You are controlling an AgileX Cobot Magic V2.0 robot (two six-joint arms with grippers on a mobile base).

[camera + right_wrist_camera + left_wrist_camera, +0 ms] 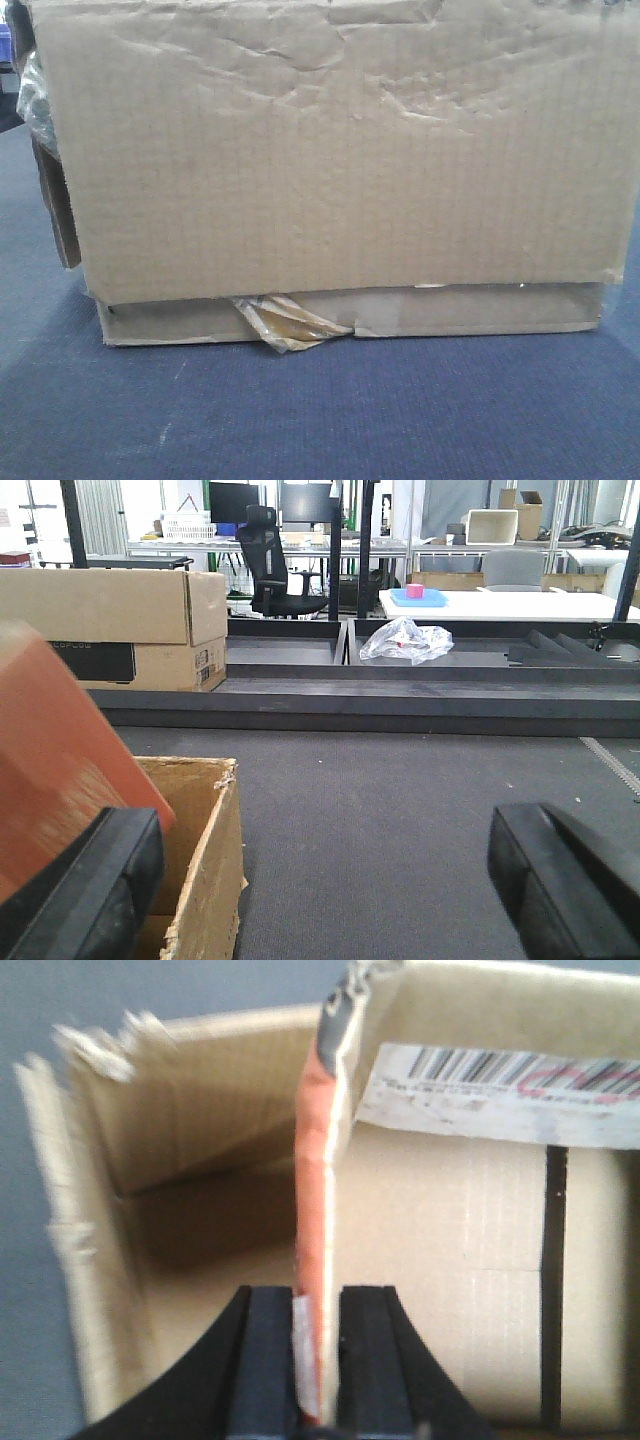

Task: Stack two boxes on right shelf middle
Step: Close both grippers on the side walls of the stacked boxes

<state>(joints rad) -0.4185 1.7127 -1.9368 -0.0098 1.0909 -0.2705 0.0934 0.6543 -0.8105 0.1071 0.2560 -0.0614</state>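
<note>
A big creased cardboard box fills the front view and rests on blue-grey carpet. Neither gripper shows there. In the left wrist view my left gripper is shut on the upright orange-edged flap of an open cardboard box. A barcode label lies on the panel to the right. In the right wrist view my right gripper is wide open and empty over the carpet. Its left finger is beside the open box's torn wall and an orange flap.
Two stacked cardboard boxes stand at the far left on a low black shelf base. A crumpled plastic bag lies in a black tray. An office chair and a white table are behind.
</note>
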